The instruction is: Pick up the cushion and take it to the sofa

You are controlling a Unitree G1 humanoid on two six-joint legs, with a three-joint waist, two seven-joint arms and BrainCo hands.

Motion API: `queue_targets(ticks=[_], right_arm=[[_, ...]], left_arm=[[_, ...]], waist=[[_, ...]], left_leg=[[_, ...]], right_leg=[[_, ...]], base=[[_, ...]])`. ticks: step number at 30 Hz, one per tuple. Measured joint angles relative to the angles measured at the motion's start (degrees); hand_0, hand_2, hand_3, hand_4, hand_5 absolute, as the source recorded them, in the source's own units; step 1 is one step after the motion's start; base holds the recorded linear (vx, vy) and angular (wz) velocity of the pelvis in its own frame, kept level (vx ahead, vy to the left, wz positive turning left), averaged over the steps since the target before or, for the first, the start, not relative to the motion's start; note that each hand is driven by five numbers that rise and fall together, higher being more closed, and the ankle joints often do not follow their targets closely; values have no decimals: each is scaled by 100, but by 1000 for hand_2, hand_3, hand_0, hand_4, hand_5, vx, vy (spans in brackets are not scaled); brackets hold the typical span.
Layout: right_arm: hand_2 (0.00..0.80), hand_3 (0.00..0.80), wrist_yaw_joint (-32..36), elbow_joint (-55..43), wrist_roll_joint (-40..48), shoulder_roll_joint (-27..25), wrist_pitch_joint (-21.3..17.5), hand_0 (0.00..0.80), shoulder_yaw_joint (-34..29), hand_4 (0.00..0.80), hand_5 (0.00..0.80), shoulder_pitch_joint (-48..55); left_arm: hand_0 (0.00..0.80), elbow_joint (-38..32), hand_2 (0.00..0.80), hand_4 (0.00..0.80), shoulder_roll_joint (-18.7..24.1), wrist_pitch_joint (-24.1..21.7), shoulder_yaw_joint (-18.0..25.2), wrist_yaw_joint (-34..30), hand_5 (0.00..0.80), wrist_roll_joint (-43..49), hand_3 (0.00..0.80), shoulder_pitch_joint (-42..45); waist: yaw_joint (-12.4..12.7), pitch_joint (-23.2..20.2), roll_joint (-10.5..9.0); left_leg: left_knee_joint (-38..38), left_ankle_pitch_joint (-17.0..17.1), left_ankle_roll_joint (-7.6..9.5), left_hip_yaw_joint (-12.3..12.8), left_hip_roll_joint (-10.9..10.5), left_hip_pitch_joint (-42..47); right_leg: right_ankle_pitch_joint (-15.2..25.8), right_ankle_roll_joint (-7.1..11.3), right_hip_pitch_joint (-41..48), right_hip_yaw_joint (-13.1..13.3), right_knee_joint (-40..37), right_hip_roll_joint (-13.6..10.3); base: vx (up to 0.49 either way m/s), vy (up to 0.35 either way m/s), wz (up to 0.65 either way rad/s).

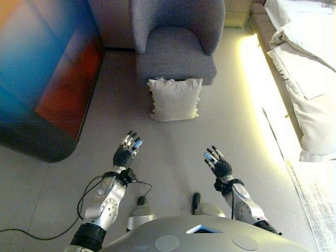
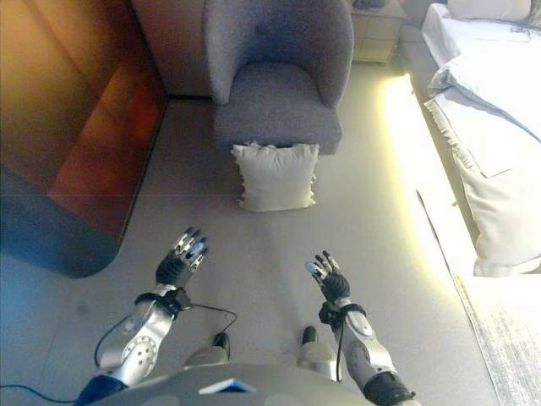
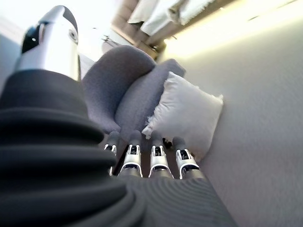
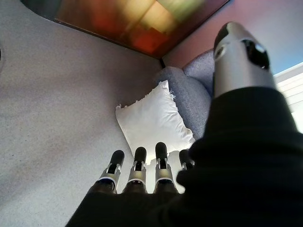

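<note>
Cushion (image 1: pixel 175 98), cream-white with a frayed fringe, stands upright on the grey floor (image 1: pixel 168 152), leaning against the front of the grey armchair (image 1: pixel 176 50), its top edge touching the seat's front. No robot hand touches it.

The left robot hand (image 1: pixel 126 151) hangs above the floor on the near side of the cushion, well apart from it and a little to its left; its fingers (image 3: pixel 158 158) are straight and relaxed, holding nothing, dark tips aimed toward the cushion. The right robot hand (image 1: pixel 217 163) hovers on the same near side, to the cushion's right and likewise well clear of it, fingers (image 4: pixel 137 172) extended in a row and empty, thumb standing apart.

Left of the armchair, a large dark cabinet (image 1: pixel 47 79) with a glossy reddish and blue face stands on the floor. Right of the armchair, past a brightly lit strip of floor, lies a bed (image 1: pixel 307 68) covered in rumpled white bedding. A small pale nightstand (image 2: pixel 376 30) shows beyond the armchair, between it and the bed.
</note>
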Motion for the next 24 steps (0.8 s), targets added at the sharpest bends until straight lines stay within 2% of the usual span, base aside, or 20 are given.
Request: queue_targets(ticks=[5,14,18,21,24], right_arm=[[0,0,-42,0,27,-4,3,0,-2,0,0,1],[0,0,-35,3,49,-17,4,0,-7,0,0,5],[0,0,-39,8,78,0,3,0,-7,0,0,1],[0,0,-28,9,169,31,3,0,-23,0,0,7],[0,0,72,15,168,113,-12,0,-223,0,0,29]], left_arm=[[0,1,0,0,149,0,5,101,0,280,0,-10],[0,2,0,0,153,0,-1,98,0,255,0,-18],[0,56,0,0,138,-1,9,84,0,263,0,-20],[0,235,0,0,137,-16,9,59,0,260,0,-37],[0,478,0,0,129,-67,26,-24,0,239,0,-167]], waist=[[-6,13,20],[-14,57,49],[-102,135,15],[-178,186,6],[-163,379,-20]], left_leg=[[19,-12,-5,90,-5,56],[17,-15,-5,194,-12,67],[-4,-41,-4,214,-20,78],[23,-57,32,306,-48,38],[284,-214,138,580,-99,-55]], right_leg=[[8,6,-12,101,9,1],[49,-1,-66,203,14,0],[37,29,-80,242,21,-2],[-53,20,-344,291,402,-35],[-51,8,-820,51,1121,-111]], base=[[15,61,-11],[38,49,-6],[75,83,-4],[17,124,-18],[-13,144,-43]])
